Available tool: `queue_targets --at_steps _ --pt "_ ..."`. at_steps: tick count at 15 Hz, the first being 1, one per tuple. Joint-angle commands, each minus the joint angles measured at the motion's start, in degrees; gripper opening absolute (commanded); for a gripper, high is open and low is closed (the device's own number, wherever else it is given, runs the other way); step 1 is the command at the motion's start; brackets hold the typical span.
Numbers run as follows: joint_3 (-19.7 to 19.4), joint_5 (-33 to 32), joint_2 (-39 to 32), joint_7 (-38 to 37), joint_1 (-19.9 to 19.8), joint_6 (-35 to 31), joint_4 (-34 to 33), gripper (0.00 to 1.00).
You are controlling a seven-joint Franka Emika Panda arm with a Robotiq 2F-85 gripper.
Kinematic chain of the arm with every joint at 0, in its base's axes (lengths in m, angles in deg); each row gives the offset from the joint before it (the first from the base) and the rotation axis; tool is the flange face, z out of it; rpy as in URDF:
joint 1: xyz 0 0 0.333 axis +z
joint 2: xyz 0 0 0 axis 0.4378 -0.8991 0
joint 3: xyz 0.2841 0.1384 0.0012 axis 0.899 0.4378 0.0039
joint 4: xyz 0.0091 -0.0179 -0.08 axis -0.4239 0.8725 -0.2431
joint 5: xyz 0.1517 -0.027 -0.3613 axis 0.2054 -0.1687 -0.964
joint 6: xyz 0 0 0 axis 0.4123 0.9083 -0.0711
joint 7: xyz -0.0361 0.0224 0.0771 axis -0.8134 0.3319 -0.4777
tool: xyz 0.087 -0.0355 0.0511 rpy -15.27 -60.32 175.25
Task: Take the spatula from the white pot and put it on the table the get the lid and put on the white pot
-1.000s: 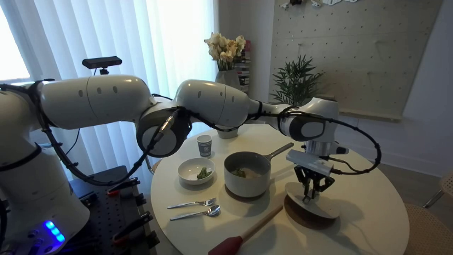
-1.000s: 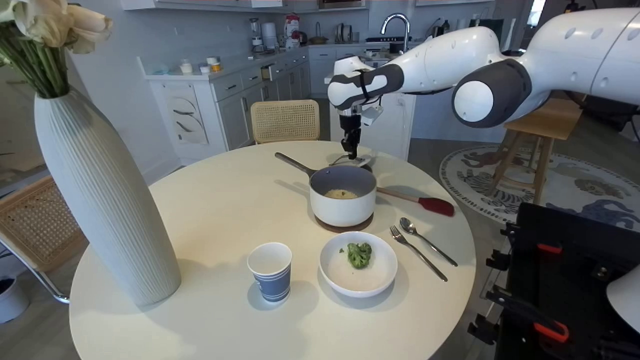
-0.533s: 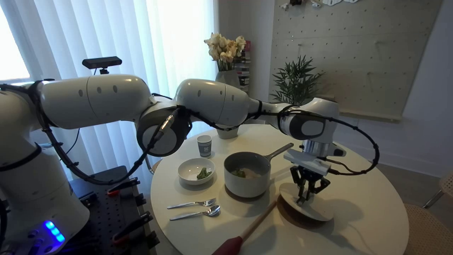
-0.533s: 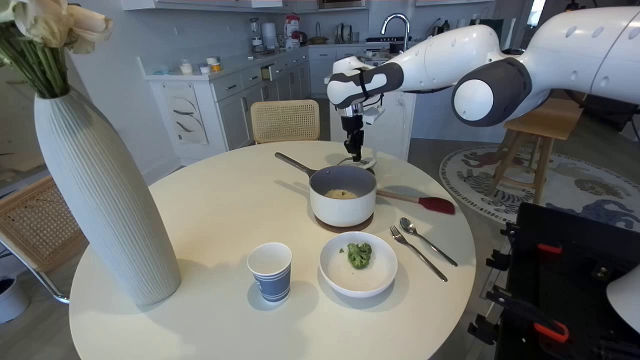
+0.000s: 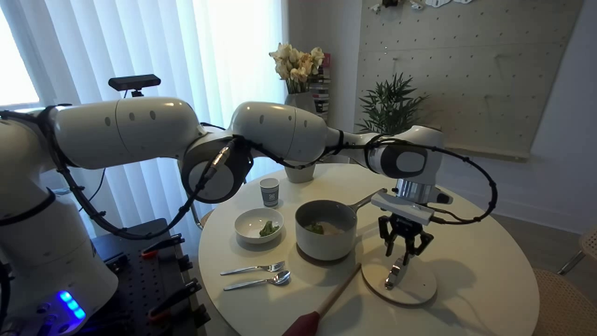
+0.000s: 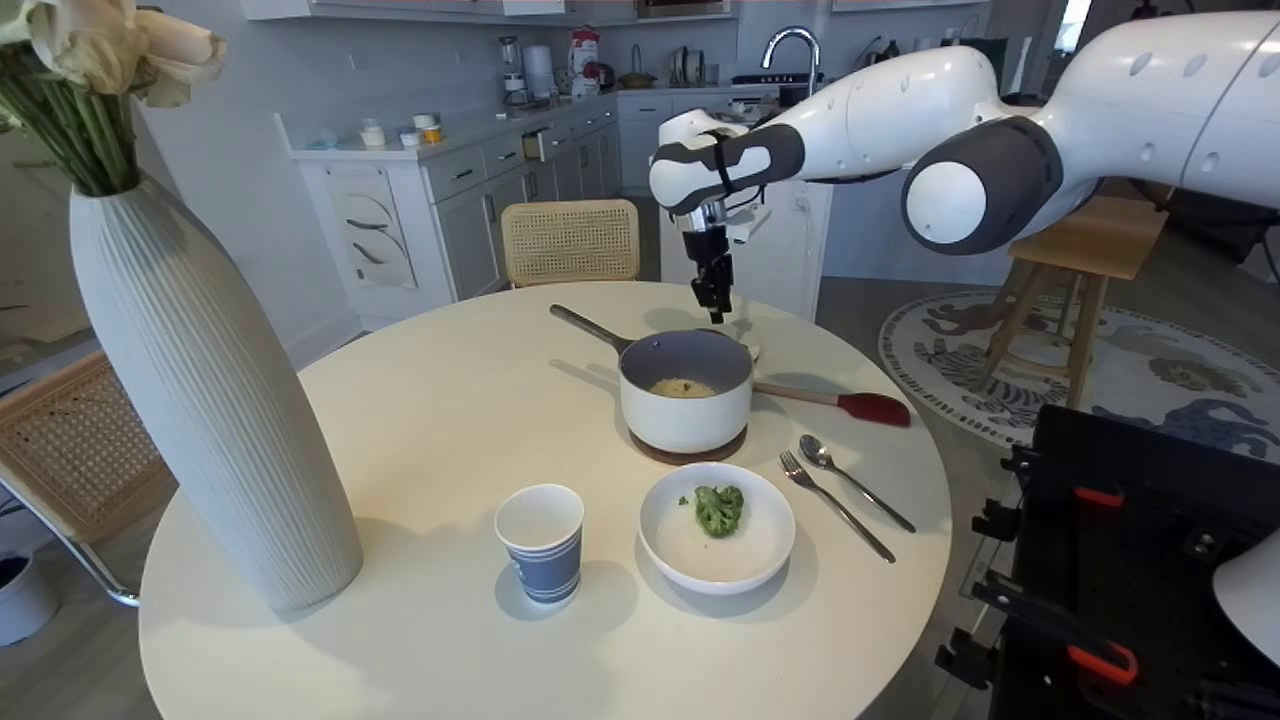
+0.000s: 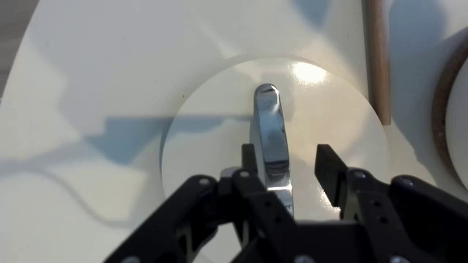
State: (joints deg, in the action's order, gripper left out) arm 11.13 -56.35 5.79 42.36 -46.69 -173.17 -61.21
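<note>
Room: pale blinds (image 5: 238,60) hang behind the far left edge of the round white table (image 5: 499,266) in an exterior view; kitchen cabinets (image 6: 475,200) stand past its far edge in an exterior view.
Arm (image 5: 270,128): reaches from its base (image 5: 51,270) across the table, wrist folded so the gripper (image 5: 398,255) points down.
Fingers (image 7: 329,168): parted wide above the lid (image 5: 417,284); in the wrist view one stands on each side of the lid's metal handle (image 7: 273,135), which lies closer to one of them. The farther one does not touch it; whether the closer one does, I cannot tell.
Lid: lies flat toward the near right edge in an exterior view; the white pot (image 6: 685,425) hides most of it in an exterior view.
White pot: upright, uncovered, on a brown disc (image 6: 690,459); pale food (image 6: 683,388) shows inside in both exterior views, a green floret (image 5: 315,227) clearly in an exterior view.
Spatula (image 6: 872,408): on the table, its red head whole and close to the right edge in an exterior view, cut off by the frame in an exterior view; the wrist view catches only part of its wooden handle, the tip just beside the lid.
</note>
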Motion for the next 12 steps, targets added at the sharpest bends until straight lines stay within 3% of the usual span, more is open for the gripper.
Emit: queue_targets --at_steps 1,4,8,12 --pt "-1.46 -0.61 0.00 -1.39 0.62 -0.10 -1.29 0.79" --pt "-0.63 0.38 -0.01 -0.94 -0.30 -5.84 -0.24 0.99" --pt "0.78 1.56 -0.30 0.12 -1.29 -13.74 1.99 1.00" --pt "2.17 2.58 -0.90 1.06 -1.25 -13.02 2.26 1.00"
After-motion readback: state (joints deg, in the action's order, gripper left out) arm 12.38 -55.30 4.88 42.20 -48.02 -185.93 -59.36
